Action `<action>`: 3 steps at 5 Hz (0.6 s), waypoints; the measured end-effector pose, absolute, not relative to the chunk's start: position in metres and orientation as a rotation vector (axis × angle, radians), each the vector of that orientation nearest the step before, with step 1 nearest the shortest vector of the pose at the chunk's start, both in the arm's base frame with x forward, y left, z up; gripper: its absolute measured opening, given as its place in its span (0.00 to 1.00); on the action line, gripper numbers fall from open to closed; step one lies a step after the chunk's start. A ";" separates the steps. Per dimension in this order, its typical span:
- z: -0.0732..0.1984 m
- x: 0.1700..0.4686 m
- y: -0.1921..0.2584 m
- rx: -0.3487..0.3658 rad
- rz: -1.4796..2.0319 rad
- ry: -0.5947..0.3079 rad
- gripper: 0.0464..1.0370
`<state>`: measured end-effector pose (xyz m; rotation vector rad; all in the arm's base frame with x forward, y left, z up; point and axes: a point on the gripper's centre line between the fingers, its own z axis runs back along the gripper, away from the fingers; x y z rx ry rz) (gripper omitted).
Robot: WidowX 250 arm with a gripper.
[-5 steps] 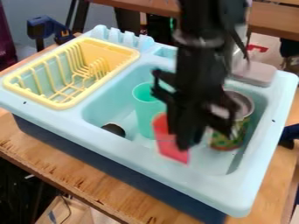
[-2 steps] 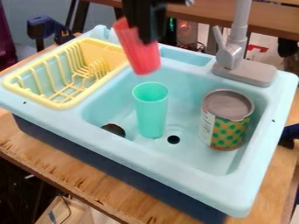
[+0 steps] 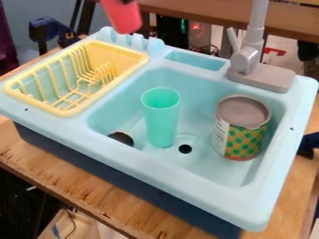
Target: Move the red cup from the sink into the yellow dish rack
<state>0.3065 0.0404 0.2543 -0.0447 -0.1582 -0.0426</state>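
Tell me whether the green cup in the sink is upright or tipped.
Upright: the green cup stands on the basin floor, its open mouth facing up.

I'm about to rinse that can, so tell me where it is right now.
In the camera view, the can stands upright in the right part of the sink basin, below the faucet and right of the green cup.
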 end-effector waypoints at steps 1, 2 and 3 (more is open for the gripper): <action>0.248 0.314 0.064 0.023 -0.009 -0.172 0.04; 0.237 0.325 0.090 0.060 0.034 -0.200 0.04; 0.219 0.332 0.103 0.081 0.065 -0.168 0.04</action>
